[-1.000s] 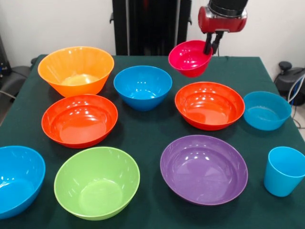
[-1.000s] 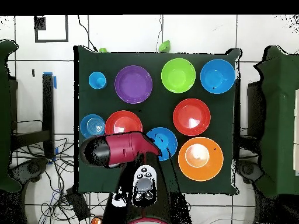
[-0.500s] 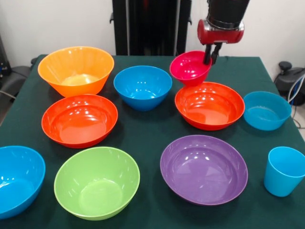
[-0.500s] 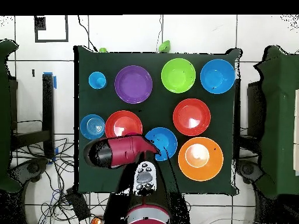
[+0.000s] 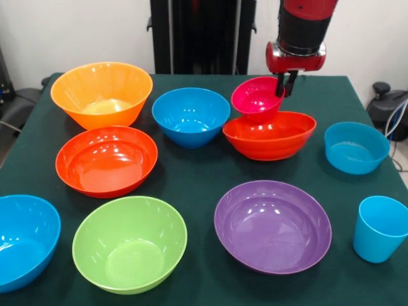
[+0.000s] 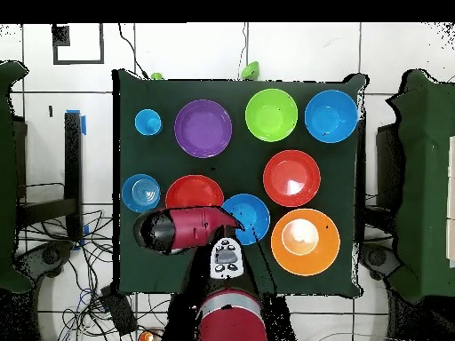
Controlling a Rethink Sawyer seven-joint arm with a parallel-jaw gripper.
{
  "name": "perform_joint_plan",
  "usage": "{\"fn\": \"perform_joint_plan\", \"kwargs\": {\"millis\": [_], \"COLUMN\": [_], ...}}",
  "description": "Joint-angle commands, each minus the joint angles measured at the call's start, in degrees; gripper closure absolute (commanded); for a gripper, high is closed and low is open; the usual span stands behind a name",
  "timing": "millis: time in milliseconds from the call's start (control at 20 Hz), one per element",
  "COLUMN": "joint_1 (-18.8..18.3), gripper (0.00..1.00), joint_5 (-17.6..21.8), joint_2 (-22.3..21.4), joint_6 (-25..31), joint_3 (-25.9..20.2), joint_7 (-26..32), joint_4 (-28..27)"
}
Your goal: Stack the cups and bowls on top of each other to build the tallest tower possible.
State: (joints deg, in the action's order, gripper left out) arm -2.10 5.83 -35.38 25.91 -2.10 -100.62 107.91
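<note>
Green cloth covers the table (image 5: 197,185). At its far side the gripper (image 5: 285,83) pinches the rim of the small magenta bowl (image 5: 256,97), which presses into a tilted red-orange bowl (image 5: 271,137). Light, stiff and glossy, it probably slips easily; the rim looks like the surest hold.

We get a front cam set well up across the green table (image 5: 191,185), facing the robot's pedestal (image 5: 203,35) fairly close, and an overhead cam high up looking straight down w/ the base at bottom, both sharing the same tabletop, turned half round.
</note>
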Motion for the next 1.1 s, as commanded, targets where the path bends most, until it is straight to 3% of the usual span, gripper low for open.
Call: {"fn": "perform_joint_plan", "kwargs": {"millis": [50,400,550,900,1100], "joint_1": [-2.3,-2.0,-0.9,-0.3,0.4], "gripper": [1.00,1.00,1.00,1.00,1.00], "joint_5": [-4.5,-4.6,-3.8,-0.2,0.1], "joint_2": [2.3,2.8,2.8,-2.0,-1.9], "joint_6": [-5.9,-7.2,-6.1,-0.5,1.2], "joint_3": [-8.9,-9.3,-7.9,-4.5,-3.3], "joint_7": [-8.8,-8.5,-7.8,-2.9,-2.8], "joint_4": [2.4,1.6,-0.8,-5.8,-7.3]}}
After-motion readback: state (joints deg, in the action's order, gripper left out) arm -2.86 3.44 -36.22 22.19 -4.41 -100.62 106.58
